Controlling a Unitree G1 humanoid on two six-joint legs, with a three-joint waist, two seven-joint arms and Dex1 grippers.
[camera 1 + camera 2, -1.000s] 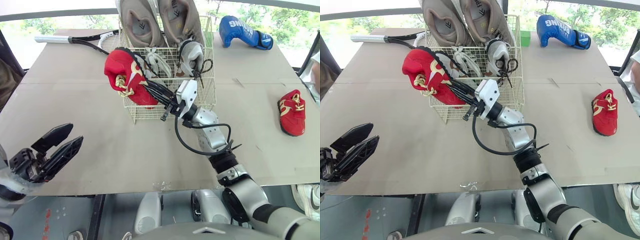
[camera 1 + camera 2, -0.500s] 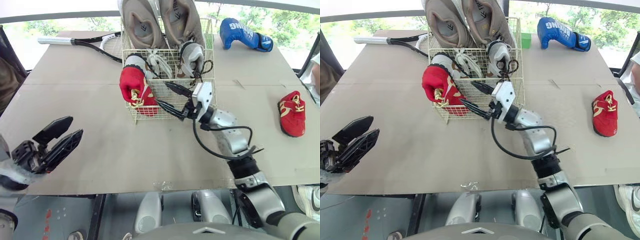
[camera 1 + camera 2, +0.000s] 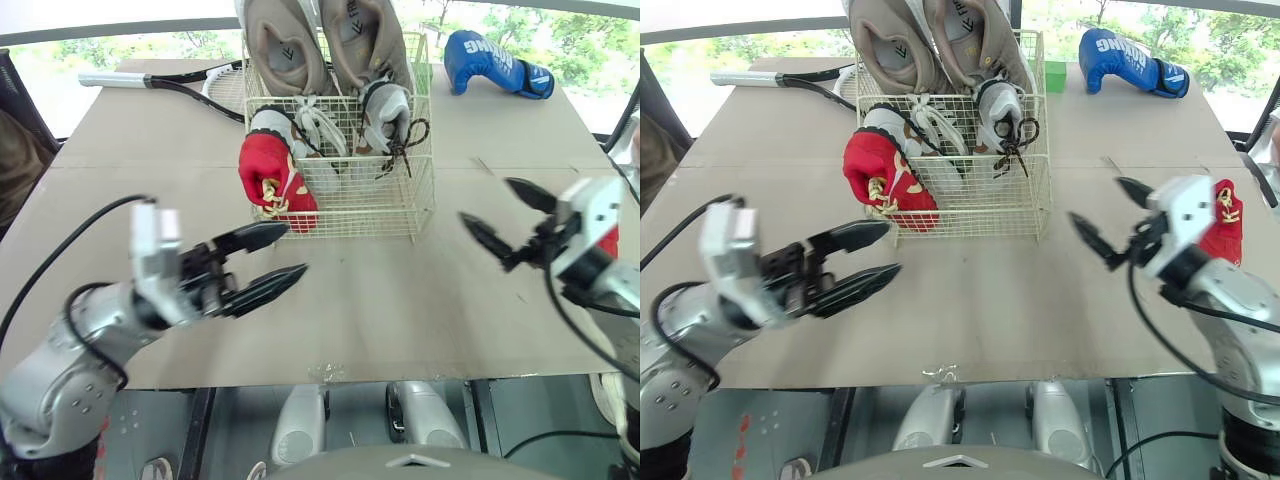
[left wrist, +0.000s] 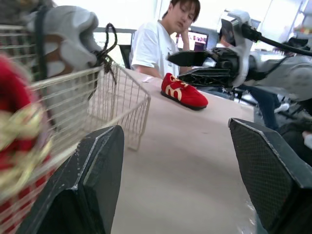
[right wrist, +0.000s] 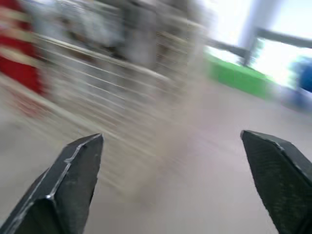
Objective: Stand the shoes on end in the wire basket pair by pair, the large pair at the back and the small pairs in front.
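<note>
You had the left gripper (image 3: 292, 250) over the bare table (image 3: 400, 300), in front of the wire basket (image 3: 345, 195) and near its front left corner. Its 2 black fingers were spread wide with nothing between them. Your right gripper (image 3: 487, 202) hung over the table to the right of the basket, apart from it, with its fingers likewise parted wide and holding nothing. Inside the basket, the 2 large tan sneakers (image 3: 285, 45) stood on end side by side along the back, rising well above the rim. In front of them stood 2 small grey shoes (image 3: 385, 112), with laces trailing over the wire. 1 red shoe (image 3: 275, 178) stood on end in the front left corner against the left wall, and the left wrist view showed it behind the mesh. The second red shoe (image 3: 1225, 225) lay flat on the table near the right edge, partly hidden behind the right gripper in the head views and well apart from the basket. It was not yet in the basket. At the far side of the table, a tennis racket (image 3: 165, 83) lay to the left of the basket and a blue boxing glove (image 3: 492, 62) to the right. A green block (image 3: 1055, 75) sat just beside the basket's back right corner. A person in a white T-shirt (image 4: 158, 46) sat beyond the table, seen in the left wrist view.
</note>
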